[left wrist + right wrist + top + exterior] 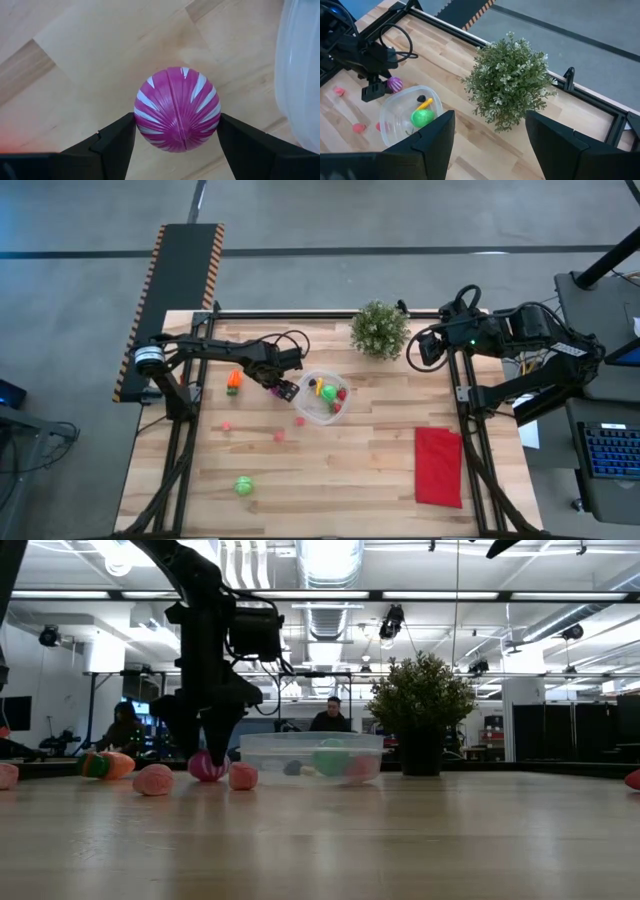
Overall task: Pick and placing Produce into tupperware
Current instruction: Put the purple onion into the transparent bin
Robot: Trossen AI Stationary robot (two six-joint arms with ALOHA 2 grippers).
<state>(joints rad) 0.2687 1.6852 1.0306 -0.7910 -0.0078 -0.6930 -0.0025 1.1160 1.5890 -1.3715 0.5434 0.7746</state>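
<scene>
The left end effector [176,131] has its fingers on either side of a purple ball with white stripes [177,110] on the counter [380,460] — gripping or only touching, I cannot tell — just beside the clear tupperware [323,397]. Bare wood lies open toward the near edge. The right end effector [490,131] waits, fingers spread, near the potted plant [379,328].

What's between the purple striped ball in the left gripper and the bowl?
Nothing visible. The left gripper has its fingers on either side of the purple striped ball, which sits on the table right beside the clear bowl. Only the bowl's own wall must be cleared.
</scene>
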